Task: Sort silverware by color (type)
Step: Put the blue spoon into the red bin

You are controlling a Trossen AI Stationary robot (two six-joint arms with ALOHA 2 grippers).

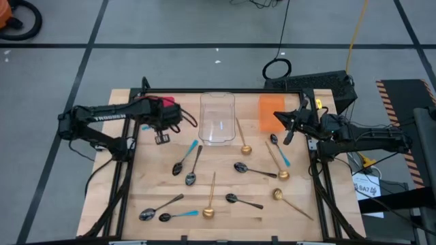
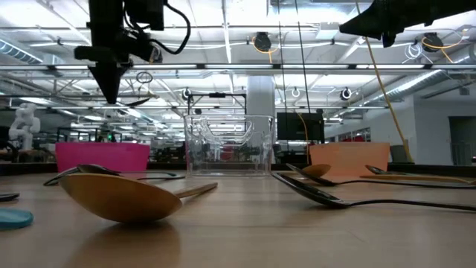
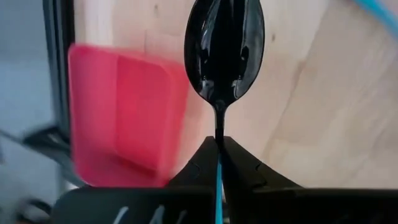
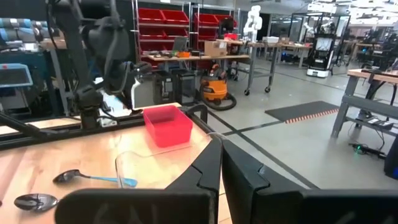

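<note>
Gold spoon (image 2: 123, 197) lies closest on the bench (image 1: 157, 187), beside scattered silverware (image 1: 235, 167). Clear bin (image 1: 217, 117) sits mid back edge, red bin (image 3: 121, 115) toward the back left corner, orange bin (image 1: 271, 111) right. Left gripper (image 3: 219, 163) clamps a blue-handled spoon (image 3: 224, 43) beside the red bin; right gripper (image 1: 291, 126), clenched empty, hovers near the orange one

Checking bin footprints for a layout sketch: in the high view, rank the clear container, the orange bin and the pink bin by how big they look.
1. Clear container
2. Orange bin
3. Pink bin, unsure: the left arm covers most of it.
</note>
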